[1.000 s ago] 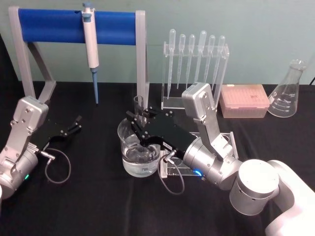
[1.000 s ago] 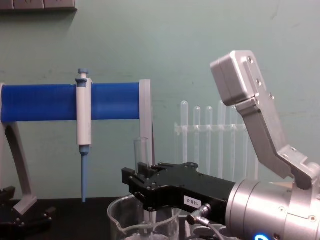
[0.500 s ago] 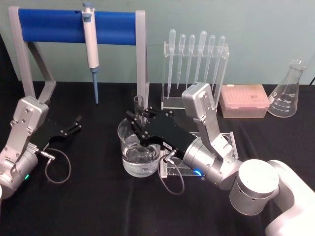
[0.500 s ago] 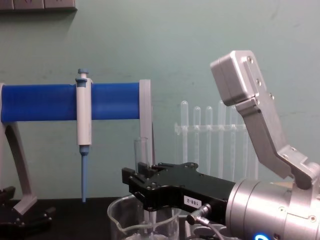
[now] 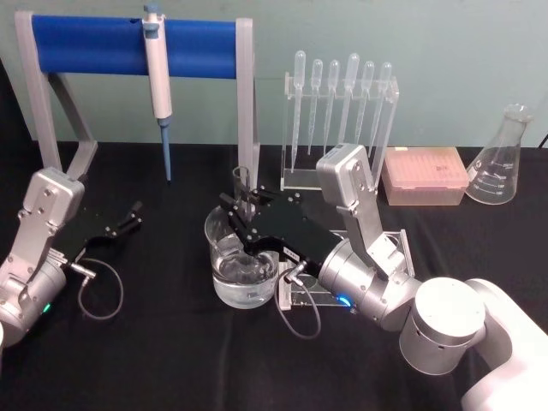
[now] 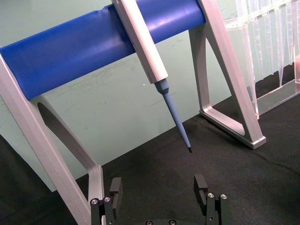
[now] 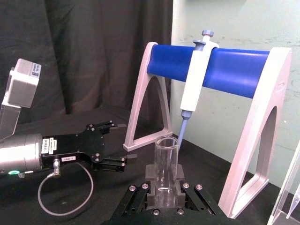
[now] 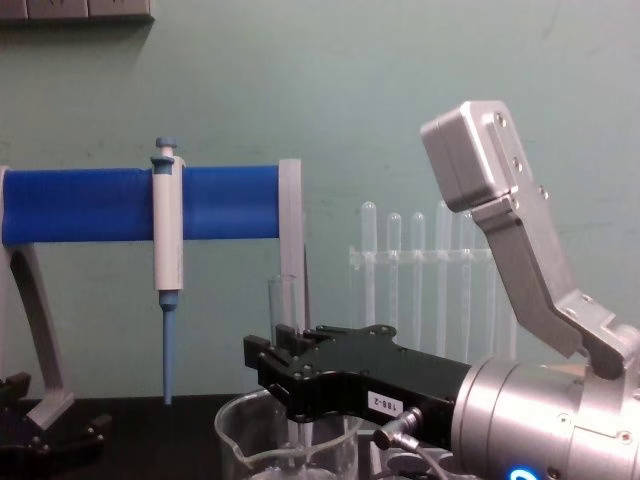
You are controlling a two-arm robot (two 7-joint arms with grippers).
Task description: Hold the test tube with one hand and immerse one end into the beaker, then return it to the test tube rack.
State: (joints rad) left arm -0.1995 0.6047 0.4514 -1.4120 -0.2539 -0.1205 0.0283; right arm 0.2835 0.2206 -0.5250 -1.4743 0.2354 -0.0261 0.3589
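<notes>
The right arm (image 5: 445, 325) reaches from the near right toward the middle, its silver wrist (image 5: 360, 278) low and almost level, and the black right hand (image 5: 244, 212) points far left. Its two fingers are closed on the test tube (image 5: 242, 181), upright between them. The left arm (image 5: 38, 231) is bent at the near left; the left hand (image 5: 133, 216) points right, fingers apart, holding nothing.

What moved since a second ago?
Nothing visibly moved. The right claw still grips the tube upright, its lower end down in the beaker. The left claw stays open and parked at the left.
</notes>
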